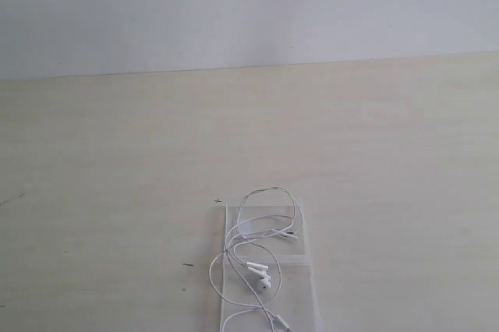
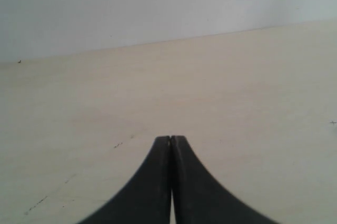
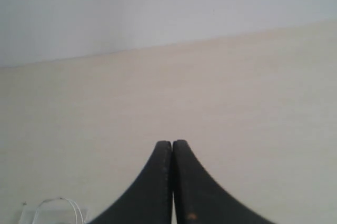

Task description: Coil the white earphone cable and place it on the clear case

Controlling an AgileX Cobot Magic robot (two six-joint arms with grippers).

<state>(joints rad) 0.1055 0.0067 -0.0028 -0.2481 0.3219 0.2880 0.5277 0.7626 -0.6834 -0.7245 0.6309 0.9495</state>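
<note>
The white earphone cable lies in loose loops on top of the clear case, near the front edge of the table in the exterior view. Its earbuds rest on the case's nearer half. One cable loop and a corner of the case show at the edge of the right wrist view. Neither arm appears in the exterior view. My left gripper is shut with nothing in it, above bare table. My right gripper is also shut and empty, away from the cable.
A pale wooden table stretches back to a plain white wall. Small dark marks dot the tabletop left of the case.
</note>
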